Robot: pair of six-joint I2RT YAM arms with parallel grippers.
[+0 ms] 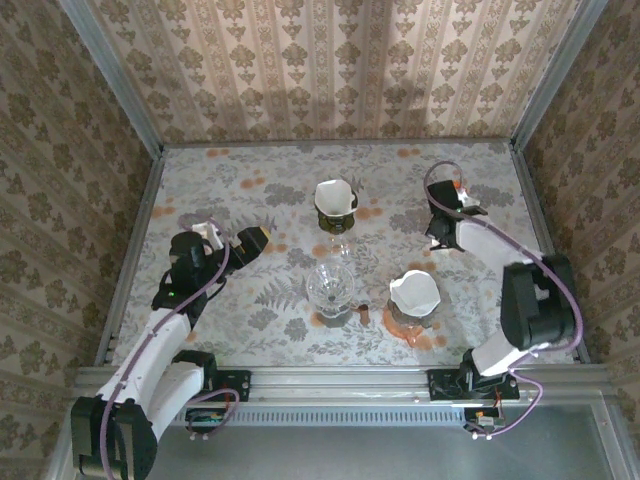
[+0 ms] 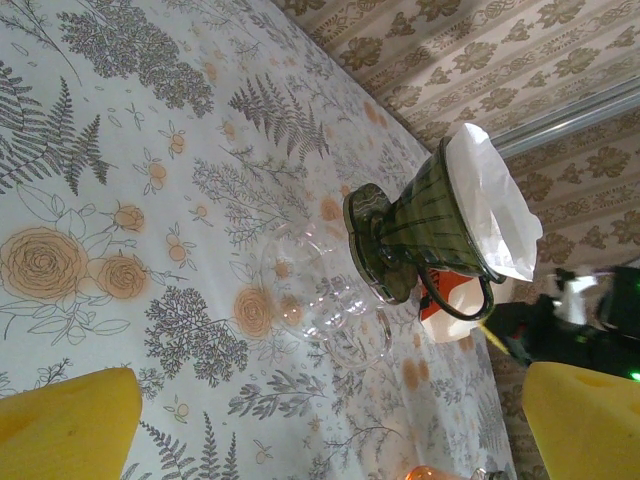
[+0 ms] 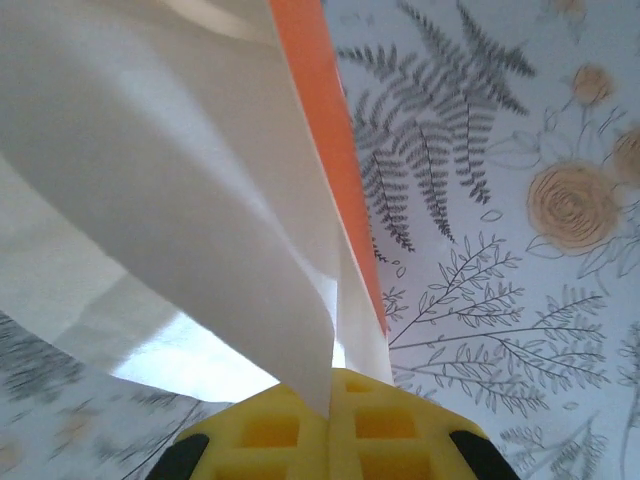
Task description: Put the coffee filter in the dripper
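Once over, found the right claw (image 3: 330,405) clamped together on the coffee filter (image 3: 170,180) beside an orange strip (image 3: 320,130) above the worktop (image 3: 500,250), left claw (image 2: 325,425) wide apart; judged paper light, limp, crease-prone, best pinched at its rim.

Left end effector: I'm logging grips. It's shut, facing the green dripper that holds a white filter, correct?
No. The left end effector is open, its yellow pads wide apart in the left wrist view. It does face the green dripper that holds a white filter.
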